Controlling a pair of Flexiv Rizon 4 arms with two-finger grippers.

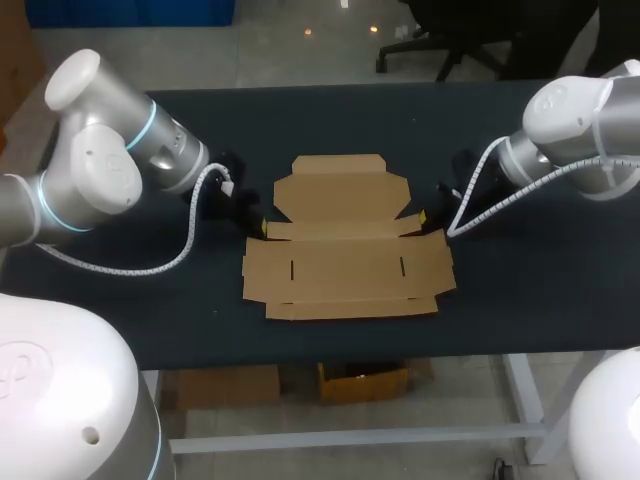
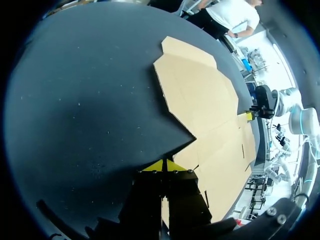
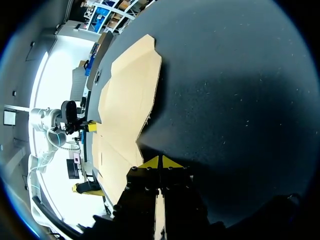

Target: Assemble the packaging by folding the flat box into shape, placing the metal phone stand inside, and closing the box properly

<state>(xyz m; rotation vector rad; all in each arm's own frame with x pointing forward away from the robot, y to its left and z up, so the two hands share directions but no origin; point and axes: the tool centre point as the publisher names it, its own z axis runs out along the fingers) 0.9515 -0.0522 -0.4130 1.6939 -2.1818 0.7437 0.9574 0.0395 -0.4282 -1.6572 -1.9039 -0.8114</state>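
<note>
A flat brown cardboard box [image 1: 345,250] lies unfolded in the middle of the dark table, its lid panel toward the far side. My left gripper [image 1: 262,228] is shut and empty, with its yellow tips at the box's left edge, in the notch between lid and base panels. My right gripper [image 1: 424,216] is shut and empty at the matching notch on the right edge. In the left wrist view the closed tips [image 2: 164,166] meet the cardboard [image 2: 200,100] edge. In the right wrist view the closed tips [image 3: 160,162] rest beside the cardboard [image 3: 127,95]. No metal phone stand shows in any view.
The black table [image 1: 200,130] stretches bare to the left, right and far side of the box. Its front edge runs just below the box's near flap. Each wrist view shows the other arm's gripper [image 2: 248,116] [image 3: 90,126] across the cardboard.
</note>
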